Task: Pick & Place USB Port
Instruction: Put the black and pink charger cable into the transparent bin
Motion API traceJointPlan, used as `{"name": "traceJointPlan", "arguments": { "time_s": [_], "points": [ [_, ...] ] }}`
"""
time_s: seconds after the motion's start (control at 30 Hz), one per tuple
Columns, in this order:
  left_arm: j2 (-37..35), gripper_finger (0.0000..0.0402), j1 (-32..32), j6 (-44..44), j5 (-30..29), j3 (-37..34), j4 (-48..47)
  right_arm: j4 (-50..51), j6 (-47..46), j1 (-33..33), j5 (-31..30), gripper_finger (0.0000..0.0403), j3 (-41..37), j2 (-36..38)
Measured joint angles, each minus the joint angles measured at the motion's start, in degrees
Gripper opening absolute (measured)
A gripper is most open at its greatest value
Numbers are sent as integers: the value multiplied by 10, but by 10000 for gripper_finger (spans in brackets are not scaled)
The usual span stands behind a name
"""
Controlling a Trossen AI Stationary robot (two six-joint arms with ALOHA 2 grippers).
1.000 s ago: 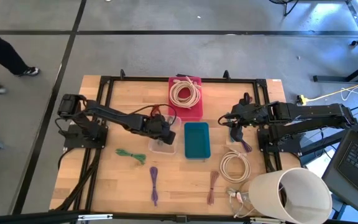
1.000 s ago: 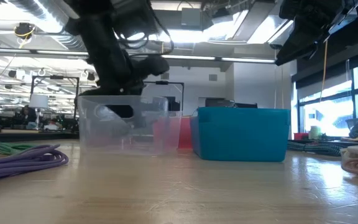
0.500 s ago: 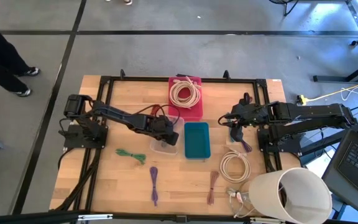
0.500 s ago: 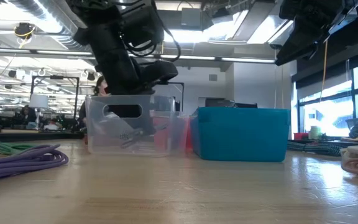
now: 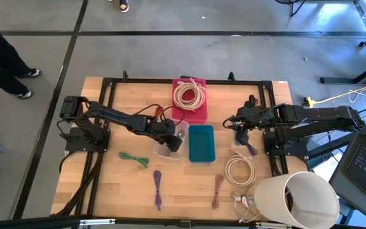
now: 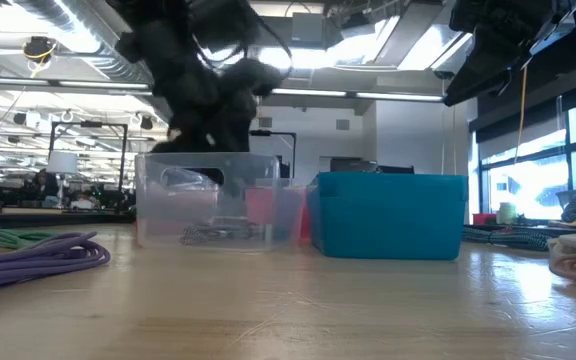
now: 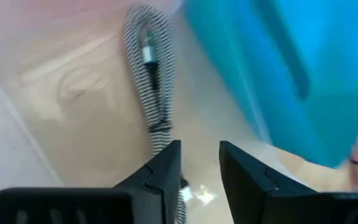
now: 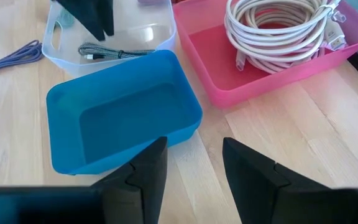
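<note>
A black-and-white braided USB cable (image 7: 153, 81) lies flat on the floor of the clear bin (image 5: 165, 150); it also shows in the right wrist view (image 8: 107, 52) and the low view (image 6: 211, 234). My left gripper (image 7: 200, 167) hangs just above the cable inside the bin, pointing steeply down. It is open, with a narrow gap and nothing between its fingers. My right gripper (image 8: 194, 167) waits open above the table's right side (image 5: 240, 130), beside the blue bin (image 8: 120, 115).
The empty blue bin (image 5: 201, 142) stands right of the clear one. A pink bin (image 5: 190, 98) behind them holds a white cable coil. Green (image 5: 134, 158), purple (image 5: 157, 187), brown (image 5: 217, 189) and white (image 5: 239, 170) cables lie near the front, beside a white cylinder (image 5: 297, 198).
The braided cable hung below my left gripper inside the clear bin half a second ago. It has dropped and now lies flat on the bin's floor, free of the fingers. My left gripper has risen a little and turned at the wrist.
</note>
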State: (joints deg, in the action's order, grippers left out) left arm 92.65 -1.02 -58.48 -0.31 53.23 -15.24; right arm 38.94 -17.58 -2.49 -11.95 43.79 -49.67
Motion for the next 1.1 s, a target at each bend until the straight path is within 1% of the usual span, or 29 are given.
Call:
{"name": "traceJointPlan", "arguments": {
  "time_s": [0.07,0.17,0.27,0.4,0.47,0.57,0.7,0.77,0.83,0.9,1.03,1.1],
  "points": [
    [-25,98,0,20,-5,0,1,0,0,0,0,159,0,0],
    [-75,90,0,76,-35,0,2,-1,5,0,0,159,0,0],
    [-133,83,0,165,-63,1,2,-1,16,0,0,159,0,0],
    [-215,75,0,295,-76,1,2,-1,34,0,0,159,0,0],
    [-253,72,0,339,-85,1,-12,-1,48,0,0,159,0,0],
    [-315,68,7,361,-130,2,-85,1,73,0,-2,159,2,0],
    [-398,62,27,337,-226,2,-210,1,102,0,-4,159,30,0],
    [-436,61,42,334,-252,2,-227,-4,124,0,-10,159,57,0],
    [-471,61,57,350,-251,2,-217,-15,155,0,-29,159,87,0],
    [-498,61,71,373,-234,2,-195,-23,190,0,-40,159,120,0],
    [-534,61,92,398,-174,2,-162,-35,260,0,-68,159,187,0],
    [-545,62,101,393,-140,2,-149,-46,272,0,-93,159,222,0]
  ]
}}
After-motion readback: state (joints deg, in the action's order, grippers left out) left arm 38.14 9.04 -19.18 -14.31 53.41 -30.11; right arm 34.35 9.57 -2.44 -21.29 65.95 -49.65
